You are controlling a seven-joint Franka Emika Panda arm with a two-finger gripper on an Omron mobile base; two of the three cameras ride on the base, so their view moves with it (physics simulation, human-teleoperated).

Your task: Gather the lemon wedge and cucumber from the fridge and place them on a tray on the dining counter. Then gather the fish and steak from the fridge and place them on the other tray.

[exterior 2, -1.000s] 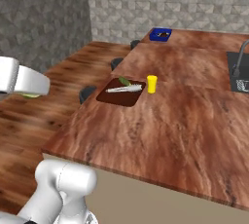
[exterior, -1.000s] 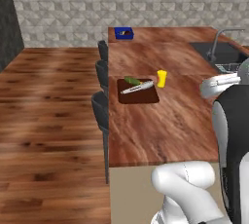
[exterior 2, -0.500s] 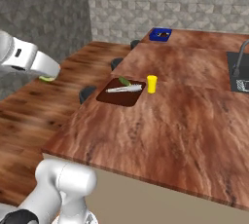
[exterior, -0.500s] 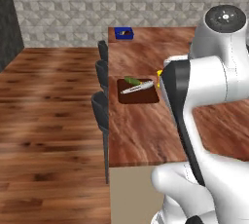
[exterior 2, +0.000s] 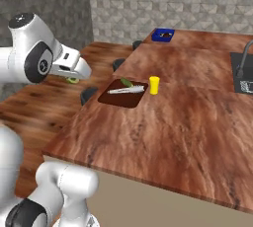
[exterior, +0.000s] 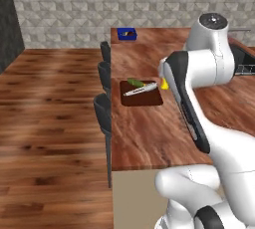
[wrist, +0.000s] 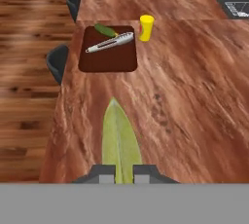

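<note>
The gripper is hanging above the near end of the dining counter, and its jaws are pinching a yellow-green, pointed piece that I am taking for the lemon wedge. In the right base view the same piece is showing under the hand, out over the floor side of the counter edge.

Further along the counter the brown tray is lying flat near the edge with the stools. The cucumber is sitting at the tray's far end, and a pair of silver tongs is lying slantwise across the tray just beside it; whether the two are touching I cannot tell. A yellow cup is standing upright on the wood just beside the tray's far corner.

The blue tray is sitting well apart at the far end of the counter, with something small and dark inside that is too small to make out. A sink is set into the counter's other side.
</note>
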